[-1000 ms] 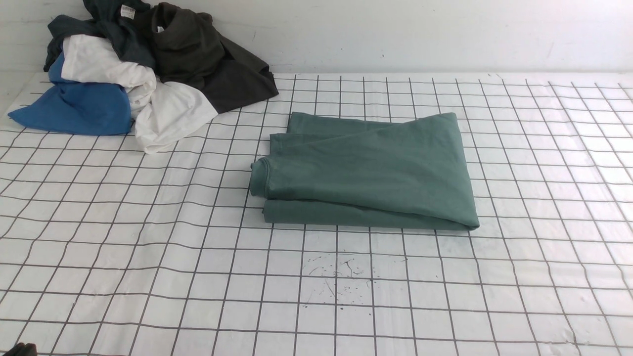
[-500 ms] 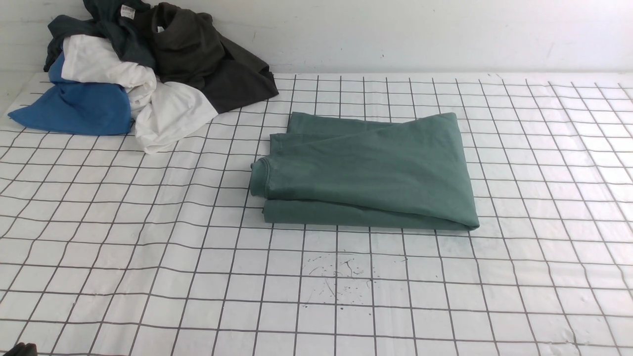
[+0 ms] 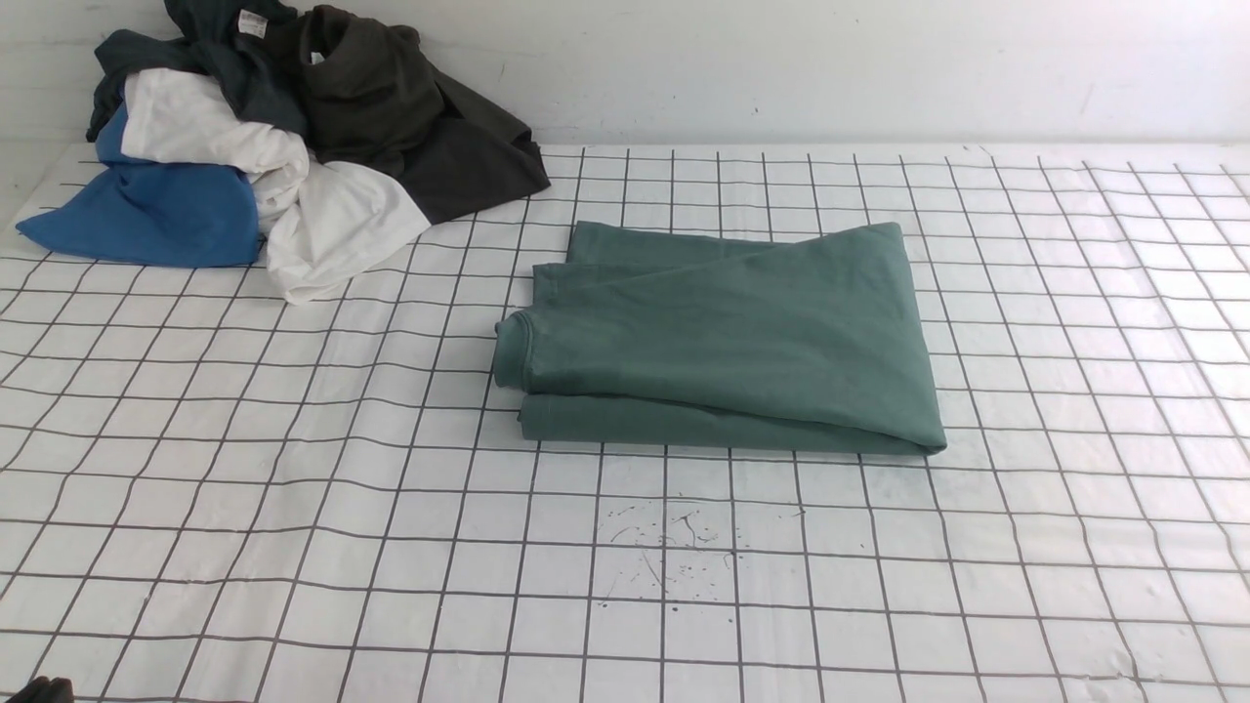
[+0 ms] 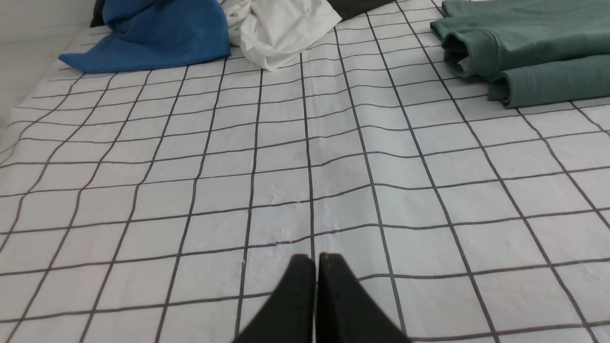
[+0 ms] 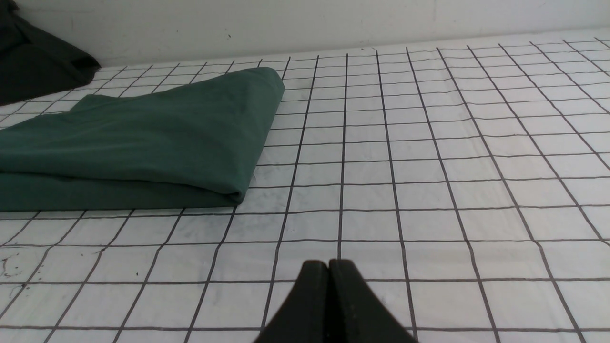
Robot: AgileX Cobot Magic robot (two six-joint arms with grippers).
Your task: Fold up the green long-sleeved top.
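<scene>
The green long-sleeved top [image 3: 723, 342] lies folded into a compact rectangle near the middle of the gridded table, a ribbed cuff showing at its left end [image 4: 464, 47]. It also shows in the right wrist view [image 5: 143, 138]. My left gripper [image 4: 316, 259] is shut with nothing in it, low over bare cloth well short of the top. My right gripper [image 5: 329, 264] is likewise shut and empty, apart from the top. In the front view only a dark sliver of the left arm [image 3: 39, 689] shows at the bottom left corner.
A heap of other clothes sits at the table's far left: a blue garment [image 3: 146, 215], a white one [image 3: 322, 225], a dark olive-brown one [image 3: 420, 127] and a dark teal one with a white tag [image 3: 225, 49]. A white wall [image 3: 781, 68] backs the table. Ink specks [image 3: 674, 547] mark the cloth.
</scene>
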